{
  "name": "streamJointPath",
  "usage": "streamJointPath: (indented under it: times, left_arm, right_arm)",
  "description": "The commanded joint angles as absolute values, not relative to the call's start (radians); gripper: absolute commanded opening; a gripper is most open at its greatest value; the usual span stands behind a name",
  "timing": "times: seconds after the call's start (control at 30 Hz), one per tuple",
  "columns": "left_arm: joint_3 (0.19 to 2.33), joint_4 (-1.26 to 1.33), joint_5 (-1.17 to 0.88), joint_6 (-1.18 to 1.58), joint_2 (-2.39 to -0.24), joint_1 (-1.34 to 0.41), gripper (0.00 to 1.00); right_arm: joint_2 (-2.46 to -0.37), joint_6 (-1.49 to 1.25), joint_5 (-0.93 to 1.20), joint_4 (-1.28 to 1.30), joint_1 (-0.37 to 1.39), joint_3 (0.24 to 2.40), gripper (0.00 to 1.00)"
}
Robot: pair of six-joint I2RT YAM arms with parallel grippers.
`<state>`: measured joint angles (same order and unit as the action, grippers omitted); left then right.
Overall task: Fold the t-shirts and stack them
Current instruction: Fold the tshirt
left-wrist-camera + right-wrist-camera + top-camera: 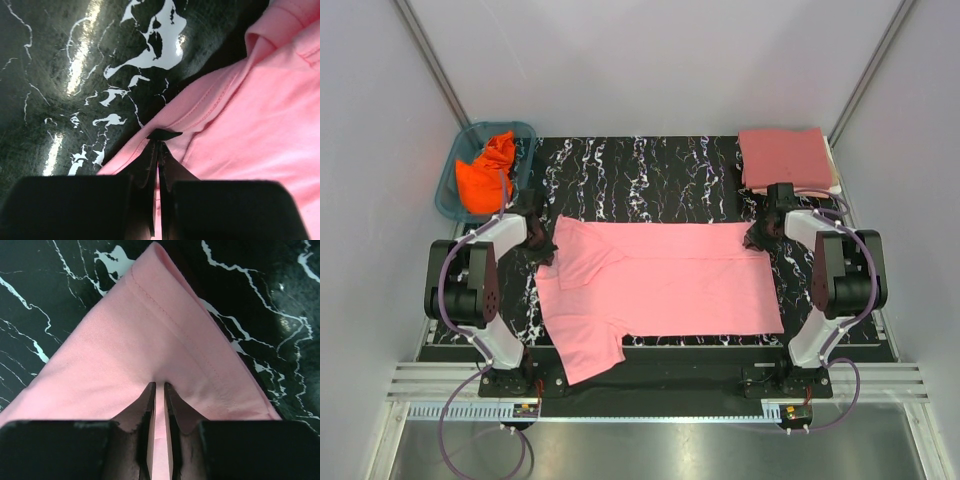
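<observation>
**Black marbled mat [660, 165], pink shirt [670, 285] pinched at both far corners**

White walls [650, 60] close in the mat on three sides. The pink shirt lies spread across its middle, collar end to the left and hem to the right. One sleeve hangs over the near edge of the mat.

The left gripper [542, 245] sits low at the shirt's far-left corner, by the shoulder. From its wrist view, the left gripper [159, 137] is clenched, its fingers pressed together on a stitched edge of pink cloth, with bare mat just beyond.

The right gripper [757, 238] is at the far-right corner, on the hem. Its wrist view shows the right gripper [160, 386] clamped on the pink cloth, with only a thin strip of fabric between the fingers. The hemmed corner points away from it over the mat.

At the far-right corner of the mat, a folded rose shirt [785, 157] rests on a cream shirt [832, 172], of which only a pale edge shows. At the far left, an orange shirt [485, 175] lies crumpled in a teal basket [446, 192].
</observation>
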<state>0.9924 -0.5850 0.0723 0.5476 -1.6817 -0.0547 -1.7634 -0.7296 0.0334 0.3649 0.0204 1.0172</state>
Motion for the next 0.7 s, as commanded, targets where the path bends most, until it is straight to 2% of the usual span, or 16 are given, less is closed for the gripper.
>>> streamJointPath:
  times: [0.0,0.3,0.67]
  left_arm:
    - [0.983,-0.555,0.149,0.584,-1.638,-0.055,0.02]
    - [1.104,-0.555,0.074,0.571,-1.601,-0.055,0.08]
    - [1.210,-0.545,0.040,0.548,-1.808,-0.052,0.09]
  right_arm:
    - [-1.729,-0.719,-0.055,0.440,0.006,0.973,0.19]
    - [-1.666,-0.716,0.061,0.364,0.006,0.960,0.20]
    - [-1.698,-0.703,0.014,0.368,0.006,0.977,0.21]
